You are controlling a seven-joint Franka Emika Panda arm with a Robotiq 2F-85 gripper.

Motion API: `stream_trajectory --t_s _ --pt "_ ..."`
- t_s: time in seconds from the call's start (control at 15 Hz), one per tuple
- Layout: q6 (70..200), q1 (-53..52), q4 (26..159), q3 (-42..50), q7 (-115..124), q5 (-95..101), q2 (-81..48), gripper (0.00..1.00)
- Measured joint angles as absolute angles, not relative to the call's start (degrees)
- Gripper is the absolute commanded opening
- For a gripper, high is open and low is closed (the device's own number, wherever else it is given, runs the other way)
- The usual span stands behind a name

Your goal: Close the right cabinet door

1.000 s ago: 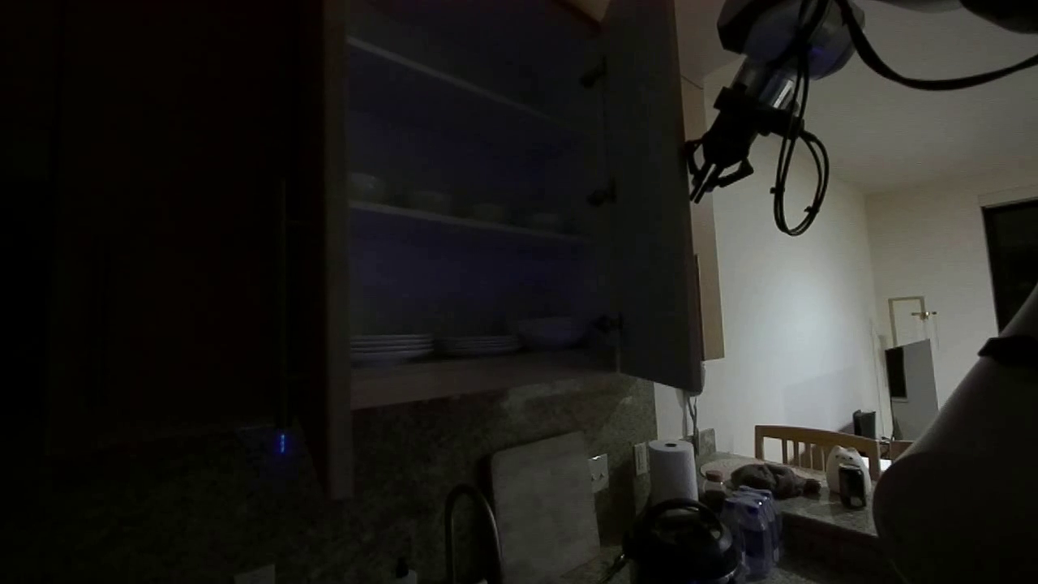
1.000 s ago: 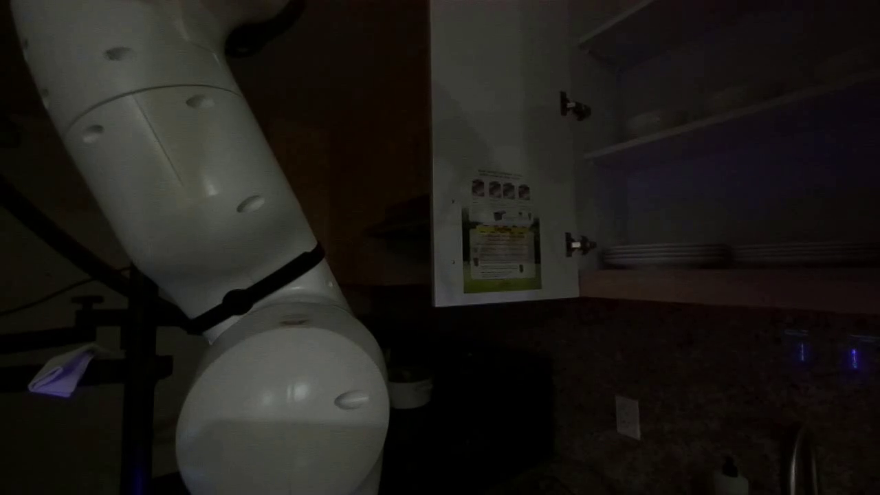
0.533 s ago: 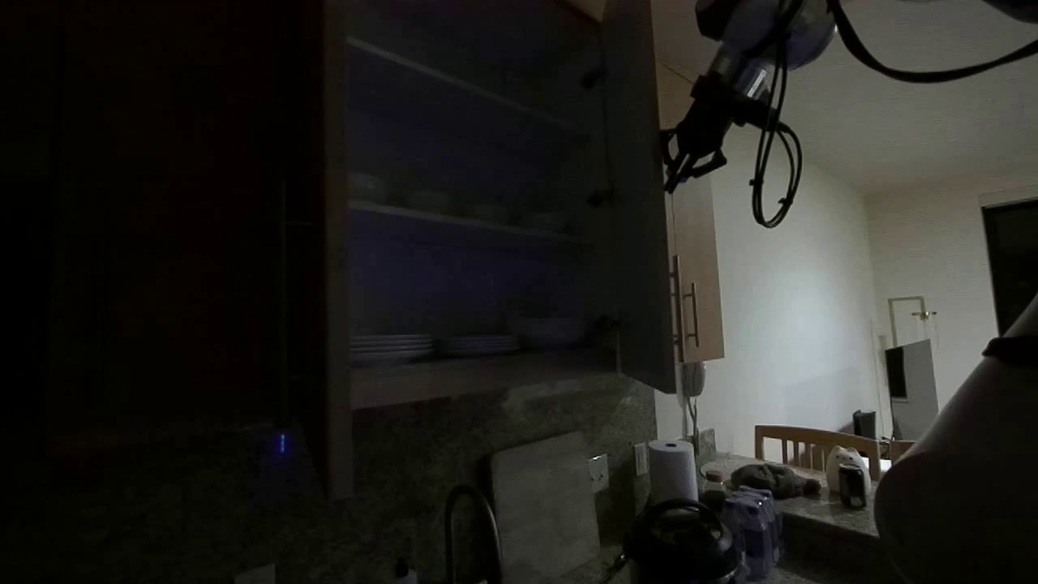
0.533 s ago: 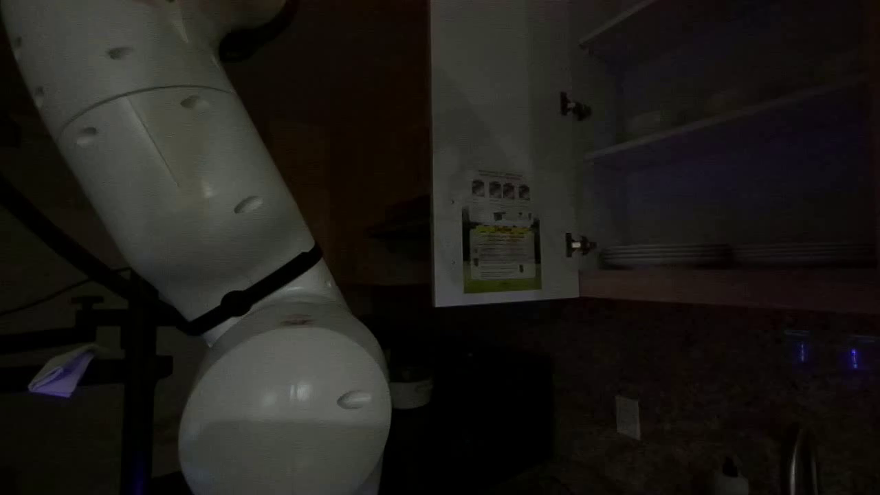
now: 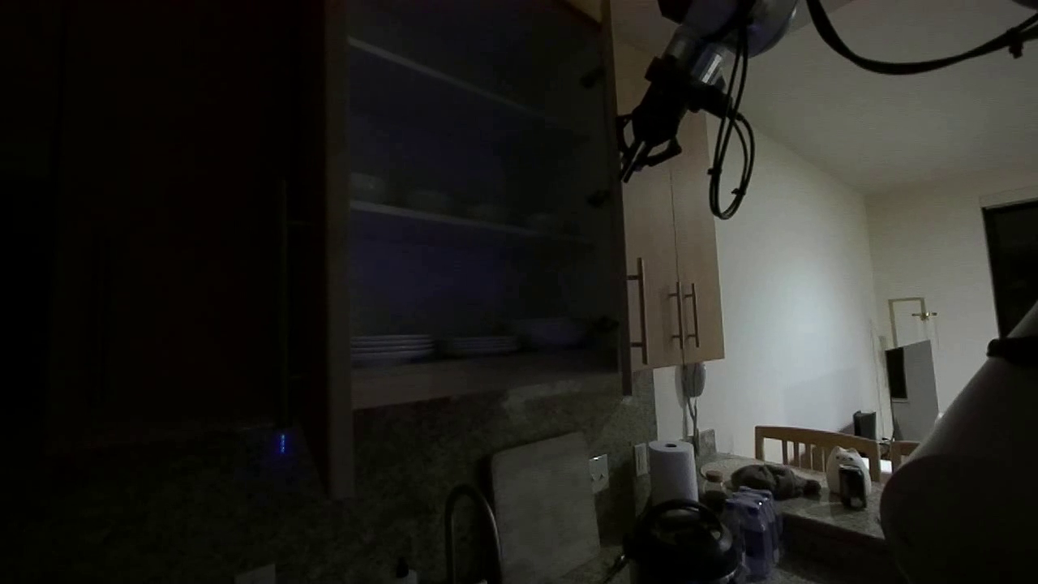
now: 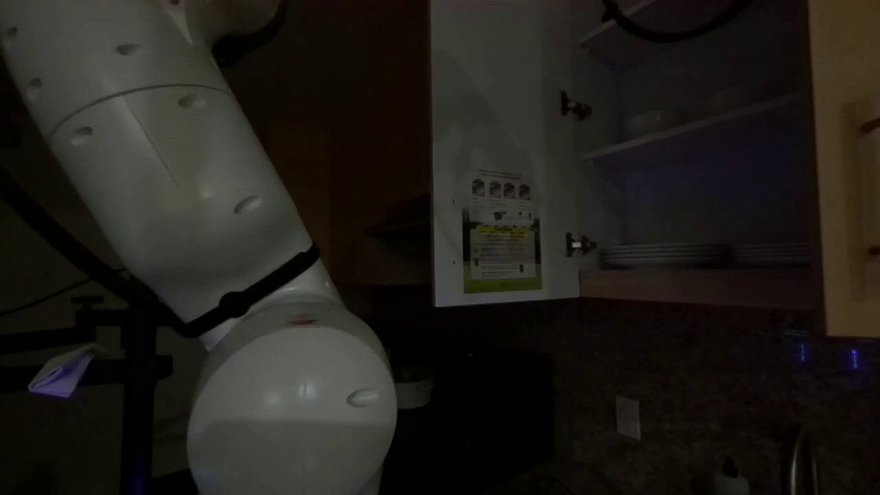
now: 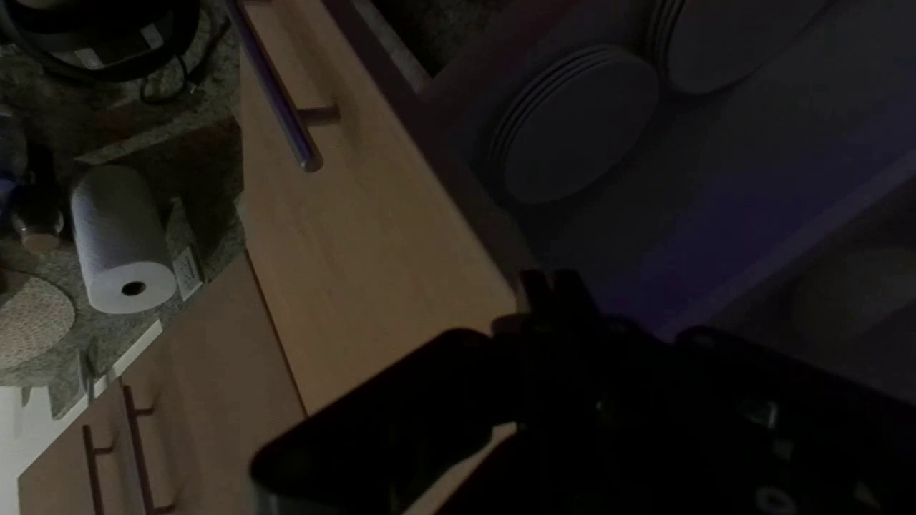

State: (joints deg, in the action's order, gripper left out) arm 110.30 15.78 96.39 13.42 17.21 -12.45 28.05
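Note:
The right cabinet door (image 5: 621,308) stands open, nearly edge-on in an exterior view, with its bar handle (image 5: 641,312) sticking out to the right. Its tan outer face shows at the right edge of an exterior view (image 6: 842,206) and in the wrist view (image 7: 365,236), with the handle (image 7: 275,86) at upper left. My gripper (image 5: 626,175) is beside the door's outer side, high above the handle. In the wrist view the fingertips (image 7: 549,286) are close together, at the door's long edge. Nothing shows between them. Whether they touch the door is hard to tell. The gripper is out of view in an exterior view.
The left door (image 6: 481,137) stands open, with a printed sheet on its inner face. Stacked plates (image 5: 392,347) sit on the cabinet shelf. Narrower tan doors (image 7: 207,372) with paired handles adjoin. Below are a paper towel roll (image 5: 672,470), a black cooker (image 5: 681,543) and bottles (image 5: 754,531).
My gripper has moved left in an exterior view. The right door has swung left with it, from showing its inner face to nearly edge-on, and has come into an exterior view from the right.

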Motion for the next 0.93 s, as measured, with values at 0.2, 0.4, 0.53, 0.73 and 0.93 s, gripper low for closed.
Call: stream_trajectory --t_s 0.2,0.4,0.53,0.73,0.93 --pt "112.52 15.69 95.23 10.91 22.92 -11.54 25.18 0.08" --pt "114.36 15.67 94.08 8.57 29.02 -9.89 23.13 0.07" --pt "114.81 15.67 93.35 7.58 31.99 -8.9 22.23 0.08" --pt "114.93 15.65 92.56 6.98 33.84 -8.41 21.35 0.07" --pt "114.95 15.61 92.45 7.07 34.2 -8.49 21.36 0.08"
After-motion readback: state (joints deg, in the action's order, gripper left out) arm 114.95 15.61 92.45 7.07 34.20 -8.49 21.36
